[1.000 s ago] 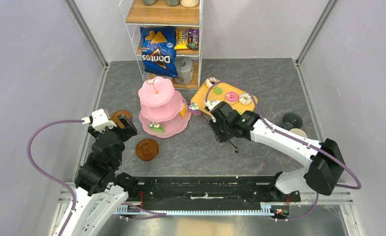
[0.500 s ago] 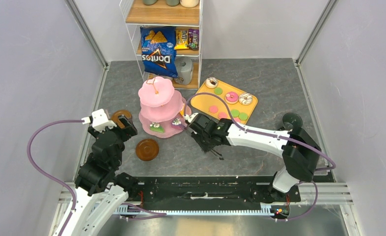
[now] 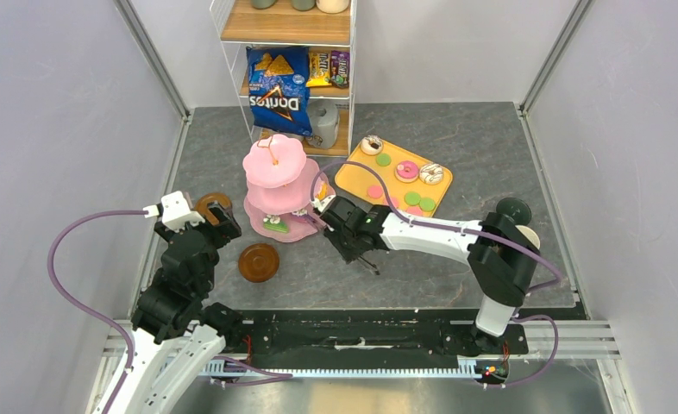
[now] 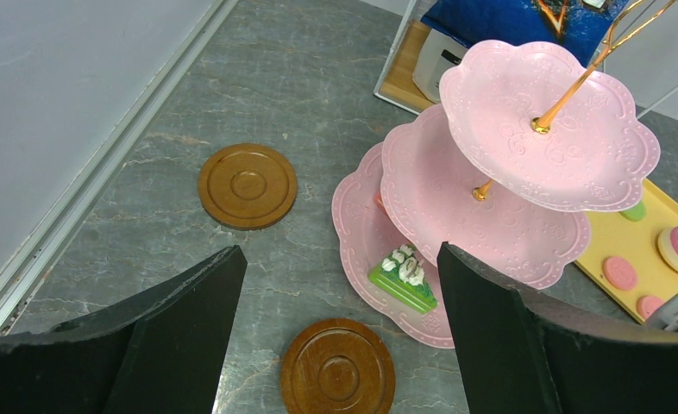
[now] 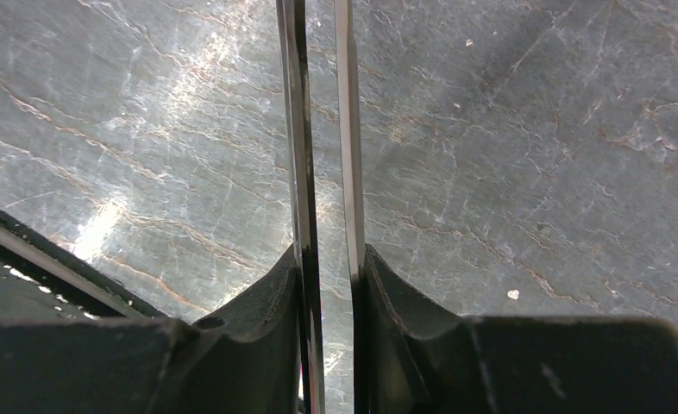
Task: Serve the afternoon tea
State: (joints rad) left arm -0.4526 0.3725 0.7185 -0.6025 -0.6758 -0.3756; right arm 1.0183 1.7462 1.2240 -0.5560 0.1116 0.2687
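Note:
The pink three-tier stand [image 3: 275,164] [image 4: 543,129] stands mid-table with a green cake slice [image 4: 402,278] on its bottom tier. My right gripper [image 3: 349,229] [image 5: 329,254] is shut on the metal tongs [image 5: 297,129], just right of the stand. A purple cake slice with white topping shows at the tongs' front end, against the bottom tier's rim. Two brown saucers [image 4: 247,185] [image 4: 338,369] lie left of and in front of the stand. My left gripper [image 3: 217,224] [image 4: 338,259] hangs open above them, holding nothing.
A yellow tray [image 3: 353,177] behind my right arm carries donuts [image 3: 406,170] and pink and green macarons. A dark-green mug [image 3: 513,211] stands at the far right. The wire shelf with the blue Doritos bag [image 3: 277,90] rises behind the stand.
My right arm has swung left from the tray's front edge to the stand's right side, carrying the tongs. The left arm has stayed still.

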